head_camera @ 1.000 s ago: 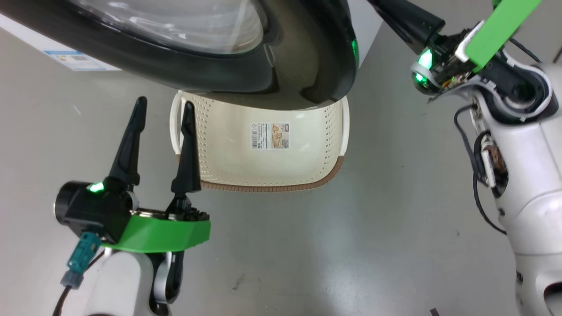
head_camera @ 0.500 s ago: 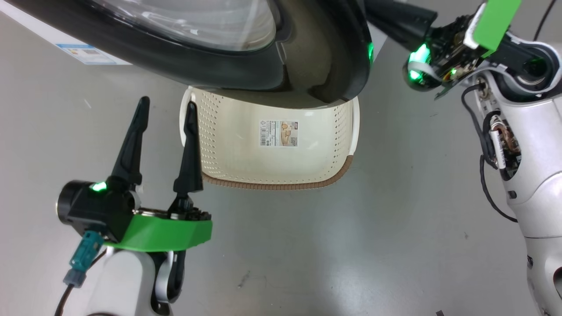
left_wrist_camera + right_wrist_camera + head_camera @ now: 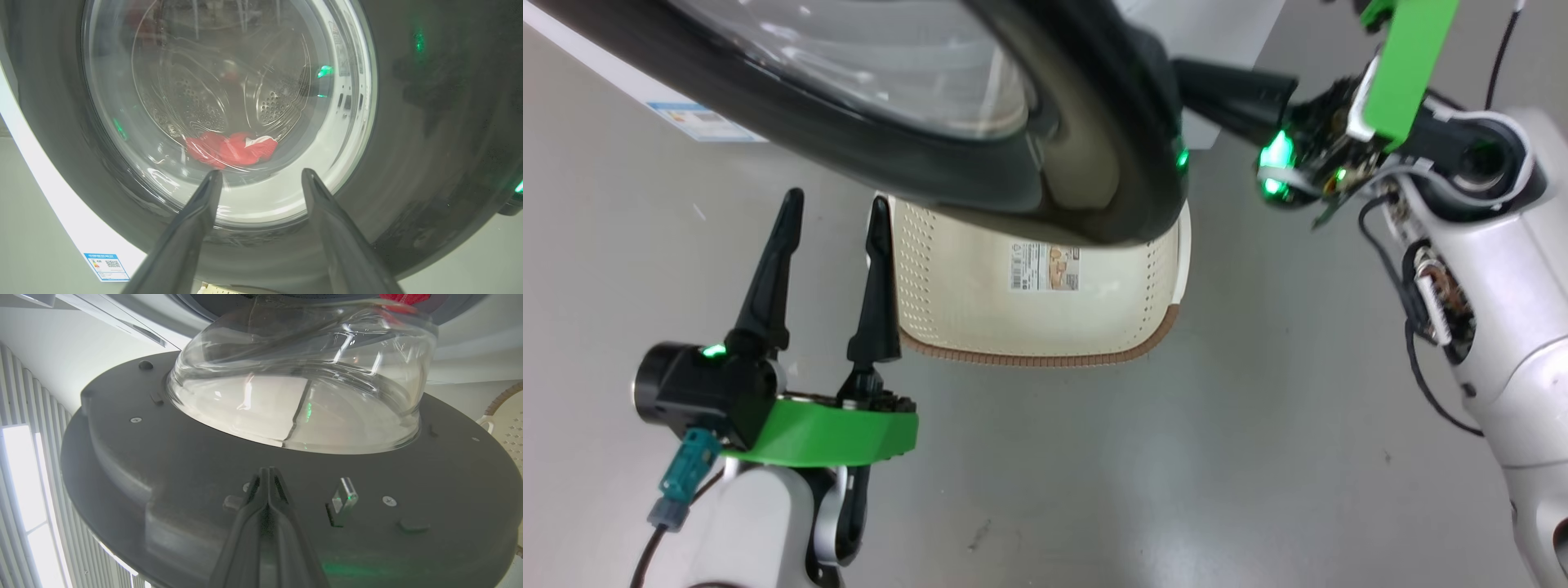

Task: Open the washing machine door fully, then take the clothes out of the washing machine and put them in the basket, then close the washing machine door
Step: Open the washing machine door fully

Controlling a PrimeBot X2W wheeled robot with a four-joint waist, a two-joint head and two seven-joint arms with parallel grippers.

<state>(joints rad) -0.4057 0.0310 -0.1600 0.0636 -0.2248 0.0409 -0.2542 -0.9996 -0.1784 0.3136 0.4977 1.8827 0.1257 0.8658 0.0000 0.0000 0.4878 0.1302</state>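
Lighting bright and diffuse. Glare streaks the door [image 3: 890,98] glass; its rim shows motion blur. Wrist views distort at edges.

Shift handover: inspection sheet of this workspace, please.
Surface: grey floor, small scuff mark.
Job's things: washing machine door partly open; clothes in the washing machine, seen through the glass; basket under the door, holding only a sticker.
Clutter: nothing seen.
Grippers: left gripper open beside the basket; right gripper shut, tips at the door's inner face.
Cables: black cable along the right arm; teal plug below the left gripper.
Surroundings: slatted wall.
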